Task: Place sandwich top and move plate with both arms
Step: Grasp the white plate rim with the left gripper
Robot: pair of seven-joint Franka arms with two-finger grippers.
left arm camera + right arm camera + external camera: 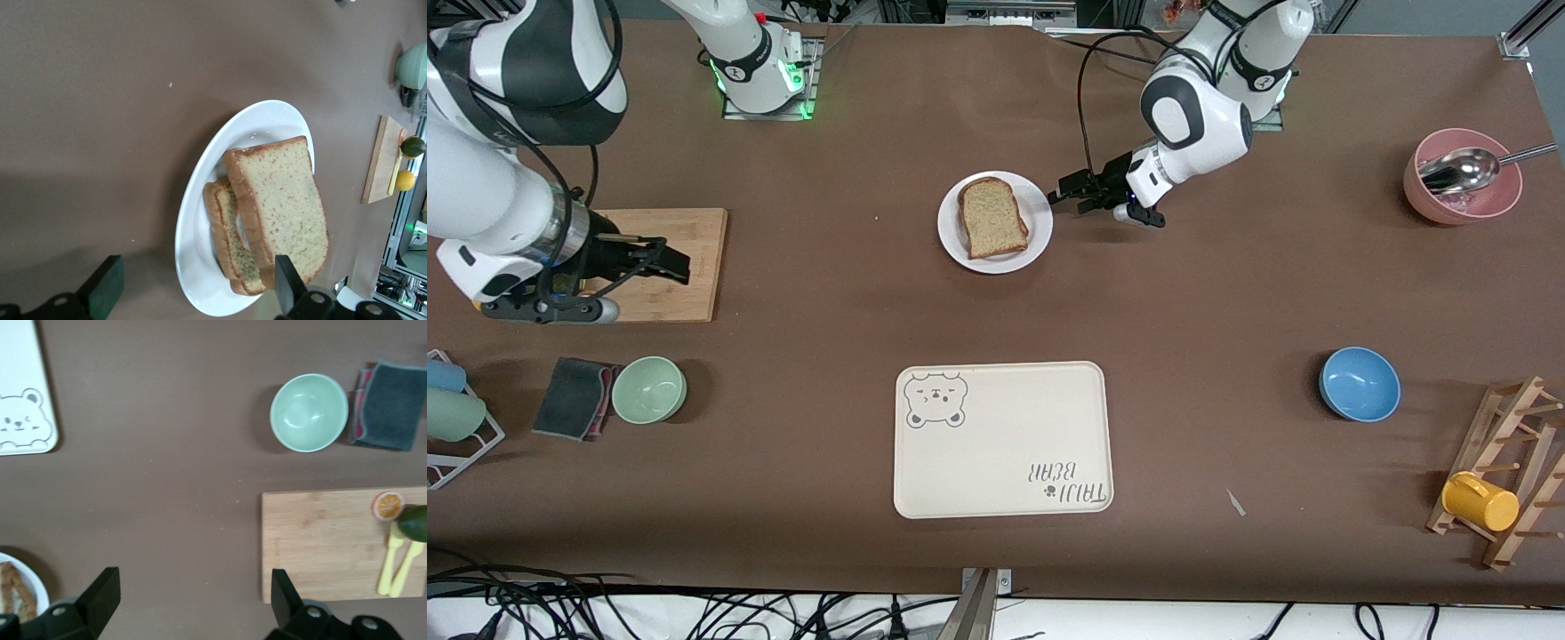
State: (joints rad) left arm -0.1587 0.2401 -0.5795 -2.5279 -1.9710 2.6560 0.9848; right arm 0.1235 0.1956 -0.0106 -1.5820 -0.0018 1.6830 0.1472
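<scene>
The white plate (pixel 1039 238) sits mid-table, toward the robots' bases. On it the sandwich top (pixel 992 216), a tan speckled slice with a brown crust, lies flat over a second slice (pixel 230 250). My left gripper (pixel 1069 197) is open and low beside the plate's rim on the left arm's side, holding nothing. In the left wrist view the plate (pixel 200 267) lies between its spread fingers (pixel 107 287). My right gripper (pixel 674 258) hangs open and empty over the edge of the cutting board (pixel 667 293), well away from the plate.
A cream bear tray (pixel 1003 438) lies nearer the front camera than the plate. A green bowl (pixel 648 388) and grey cloth (pixel 574 386) sit near the board. A blue bowl (pixel 1359 383), a pink bowl with spoon (pixel 1461 176) and a mug rack (pixel 1507 471) stand toward the left arm's end.
</scene>
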